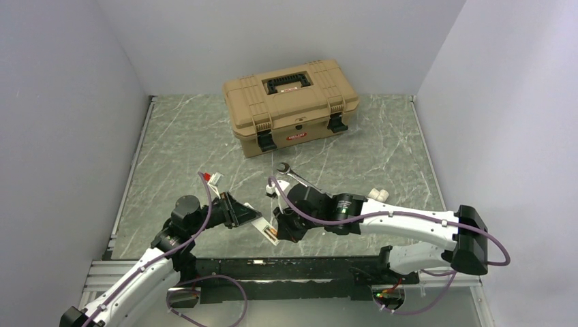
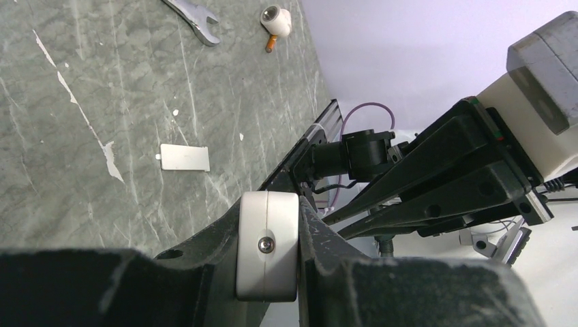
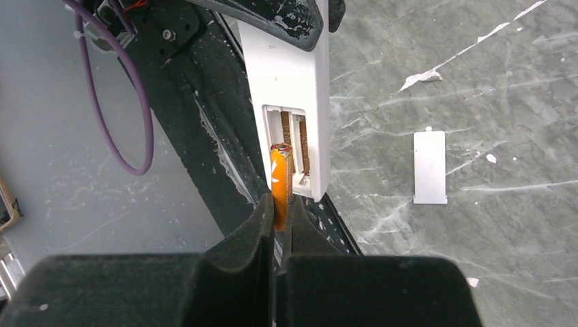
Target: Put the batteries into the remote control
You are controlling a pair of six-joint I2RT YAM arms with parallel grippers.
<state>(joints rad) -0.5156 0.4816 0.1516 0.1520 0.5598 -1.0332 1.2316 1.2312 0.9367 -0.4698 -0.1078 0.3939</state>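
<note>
Left arm [image 1: 146, 269], right arm [image 1: 409, 228]: white shells, black joints, purple cable [image 1: 204, 204] looped along each. Left gripper [image 2: 269, 228], right gripper [image 3: 281, 211]: matte black, wedge-shaped fingers [image 3: 238, 272]; whitish scuffs on the left one.

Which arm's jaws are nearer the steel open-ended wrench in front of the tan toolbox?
Right. The right arm, jaws shut on an orange battery, is just beside the wrench; the left arm, clamping the white remote control, is farther left.

The white remote control [image 3: 293, 88] is held in the air, its compartment [image 3: 303, 157] uncovered. An orange battery [image 3: 279, 180] is held just over it.
</note>
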